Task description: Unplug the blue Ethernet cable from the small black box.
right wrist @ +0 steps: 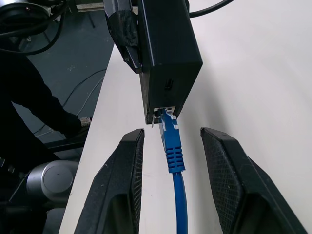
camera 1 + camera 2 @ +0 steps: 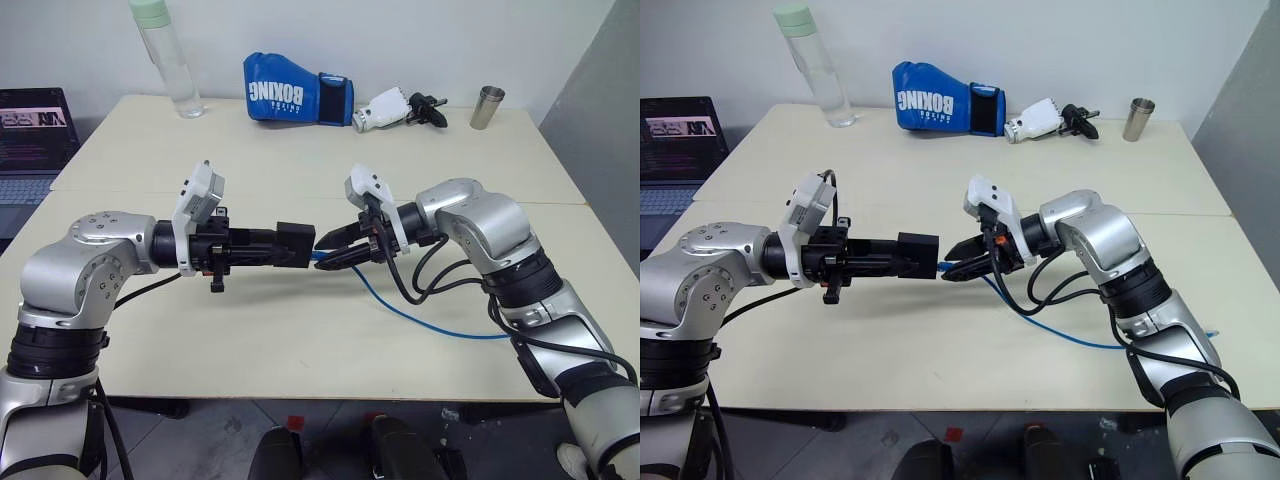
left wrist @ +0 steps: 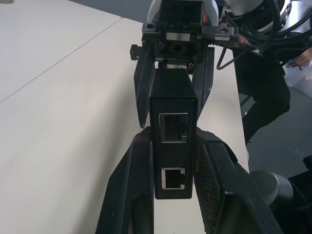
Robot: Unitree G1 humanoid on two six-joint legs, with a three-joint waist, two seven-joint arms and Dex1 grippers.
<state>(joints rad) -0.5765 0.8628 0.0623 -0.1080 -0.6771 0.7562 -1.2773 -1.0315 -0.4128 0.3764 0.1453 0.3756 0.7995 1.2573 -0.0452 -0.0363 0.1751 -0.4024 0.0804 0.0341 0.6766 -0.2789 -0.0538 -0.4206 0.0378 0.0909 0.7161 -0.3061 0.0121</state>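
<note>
Above the table (image 2: 300, 340), left hand (image 2: 300, 245) clamping small black box (image 2: 296, 243); right hand (image 1: 168, 185) apart around blue Ethernet cable (image 1: 173, 151) (untouched).

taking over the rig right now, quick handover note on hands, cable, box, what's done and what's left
Left hand: shut on the small black box, holding it above the table.
Right hand: open, fingers either side of the blue Ethernet cable just behind its plug, not gripping.
Cable: plug at the box's port, apparently still seated; the rest trails over the table toward the right arm.
Done: box lifted, right hand lined up.
Left: close on the plug, pull it free.
</note>
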